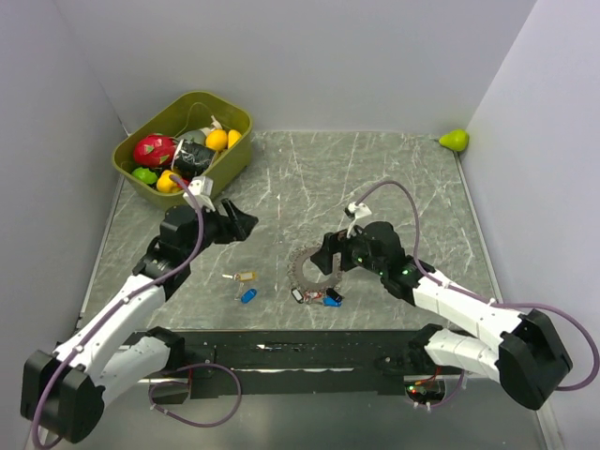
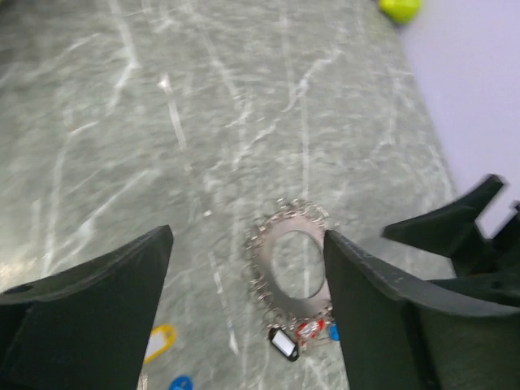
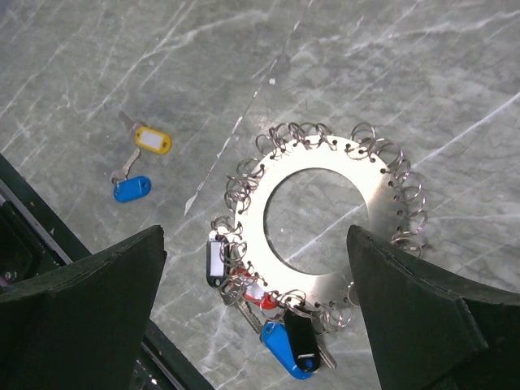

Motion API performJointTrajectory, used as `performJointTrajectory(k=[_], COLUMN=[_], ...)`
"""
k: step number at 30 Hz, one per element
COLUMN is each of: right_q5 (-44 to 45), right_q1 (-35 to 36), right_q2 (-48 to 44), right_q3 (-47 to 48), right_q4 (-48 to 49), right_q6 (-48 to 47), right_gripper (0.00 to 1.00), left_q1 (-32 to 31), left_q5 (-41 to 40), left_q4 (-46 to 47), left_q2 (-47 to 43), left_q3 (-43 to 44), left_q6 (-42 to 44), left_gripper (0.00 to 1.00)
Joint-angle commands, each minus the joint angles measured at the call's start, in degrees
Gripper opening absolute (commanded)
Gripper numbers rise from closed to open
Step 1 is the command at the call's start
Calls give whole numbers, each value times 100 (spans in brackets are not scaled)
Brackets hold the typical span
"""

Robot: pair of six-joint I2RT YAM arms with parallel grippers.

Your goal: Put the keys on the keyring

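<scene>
The keyring (image 1: 302, 267) is a flat silvery disc with a big hole and several small split rings round its rim. It lies on the marble table. Black, red and blue tagged keys (image 3: 280, 341) hang from its near edge. Two loose keys lie to its left, one yellow-tagged (image 1: 246, 277) and one blue-tagged (image 1: 248, 295). My right gripper (image 1: 328, 264) hovers over the ring, open, with the ring (image 3: 309, 156) well below its wide jaws (image 3: 256, 236). My left gripper (image 1: 242, 223) is open and empty, farther left. It looks toward the ring (image 2: 286, 229) from a distance.
An olive bin (image 1: 214, 97) of toy fruit stands at the back left. A green pear (image 1: 455, 140) lies in the far right corner. A black rail (image 1: 281, 347) runs along the near table edge. Grey walls close in both sides.
</scene>
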Motion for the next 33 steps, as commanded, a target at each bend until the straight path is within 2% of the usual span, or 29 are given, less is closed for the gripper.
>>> performJointTrajectory(k=[1,11,18,26,33], right_q5=[203,-43,-271,-649,-957], right_q1=[36,45,212,353,397], right_q2=[-301,129,736,1412,1843], right_q3=[-77,186,503,793,881], right_q4=[60,-18,43,254,430], right_q6=[-173,-357,-287,-147,20], right_gripper=[99,99,99,95,78], left_q1=[20,20,-7,-560,-1035], left_q5=[-735,530,1848,1666,1489], left_q4=[-804,-312,830,1077,1340], left_q2=[-312,47,547,1154,1795], left_q3=[136,14,-548,-646,-646], left_q6=[50,-117,-302,-197,-74], left_gripper=[83,84,79,71,62])
